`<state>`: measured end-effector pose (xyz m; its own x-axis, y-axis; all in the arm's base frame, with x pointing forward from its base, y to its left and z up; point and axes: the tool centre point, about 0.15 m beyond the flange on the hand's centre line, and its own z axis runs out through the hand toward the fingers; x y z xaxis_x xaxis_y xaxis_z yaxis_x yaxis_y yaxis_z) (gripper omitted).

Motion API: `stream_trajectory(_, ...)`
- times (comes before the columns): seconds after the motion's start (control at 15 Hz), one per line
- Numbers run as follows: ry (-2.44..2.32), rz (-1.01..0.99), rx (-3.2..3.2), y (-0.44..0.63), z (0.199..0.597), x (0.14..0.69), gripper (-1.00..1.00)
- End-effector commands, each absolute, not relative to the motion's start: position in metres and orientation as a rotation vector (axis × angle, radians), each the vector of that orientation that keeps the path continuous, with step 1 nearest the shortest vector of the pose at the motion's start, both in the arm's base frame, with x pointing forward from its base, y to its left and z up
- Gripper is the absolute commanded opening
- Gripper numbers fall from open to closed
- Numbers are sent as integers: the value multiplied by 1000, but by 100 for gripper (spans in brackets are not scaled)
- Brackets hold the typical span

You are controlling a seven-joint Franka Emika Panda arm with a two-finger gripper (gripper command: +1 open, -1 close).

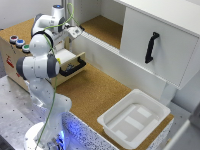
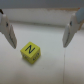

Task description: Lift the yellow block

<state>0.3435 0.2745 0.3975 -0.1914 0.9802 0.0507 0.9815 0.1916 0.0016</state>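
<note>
The gripper (image 2: 40,31) hangs wide open, holding nothing; the yellow block (image 2: 31,51) sits below between its fingers, nearer one finger, untouched.

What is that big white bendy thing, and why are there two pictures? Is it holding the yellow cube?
The big white jointed robot arm works like a person's arm. One picture comes from a camera off to the side; it shows a brown cork-like counter, a white plastic tray and an open drawer with a black handle. The other camera rides on the robot's wrist, looking down past its gripper. The small yellow block lies there on a white surface. The two fingers are spread apart, so nothing is held yet.
</note>
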Motion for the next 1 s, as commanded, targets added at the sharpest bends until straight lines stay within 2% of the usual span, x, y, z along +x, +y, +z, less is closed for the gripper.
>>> stream_trajectory(0.0, -2507, -71, -1801, 276, 373, 352, 100)
stream_trajectory(0.53, -2476, -96, -1814, 290, 374, 323, 100)
stream_trajectory(0.93, -2799, -150, -1406, 303, 372, 306, 100)
